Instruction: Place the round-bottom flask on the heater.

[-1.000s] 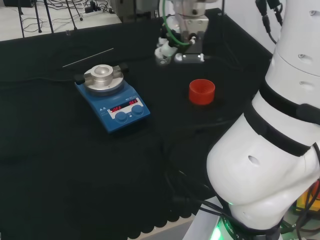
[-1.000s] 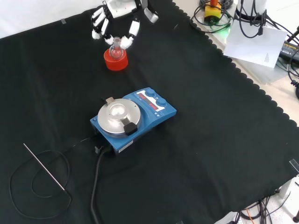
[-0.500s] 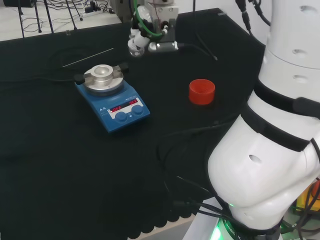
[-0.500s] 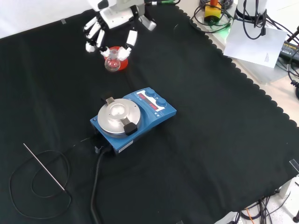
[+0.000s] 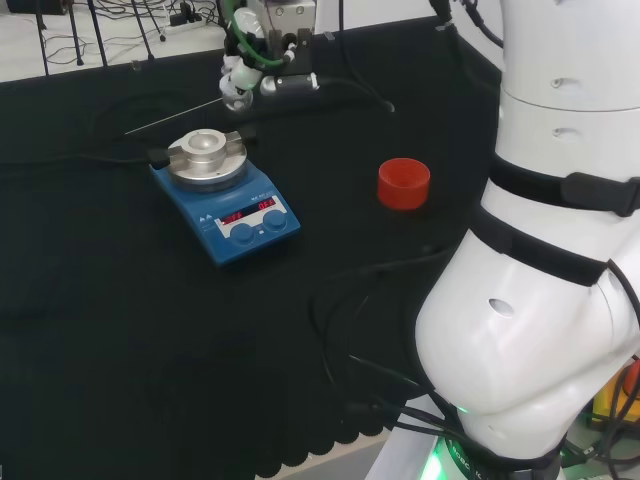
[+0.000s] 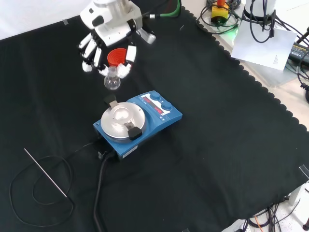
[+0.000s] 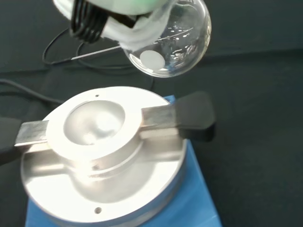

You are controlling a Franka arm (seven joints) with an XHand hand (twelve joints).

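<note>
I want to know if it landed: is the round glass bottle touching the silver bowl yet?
Apart. In the wrist view the flask hangs from the hand, dark cloth showing between it and the heater.

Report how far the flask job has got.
Done: the flask is off the red stand. In hand: the hand holds it by the neck in the air, near the heater. Left: lowering it into the heater's metal bowl and letting go.

The black and white hand (image 6: 107, 34) is hanging above the tabletop in the front view, palm facing down. Its fingers (image 6: 89, 53) are pointing downward and curling inward, and the white fingertips (image 6: 126, 67) are pinching the neck of the clear round-bottom glass flask (image 6: 111, 80), which is hanging below them.
</note>
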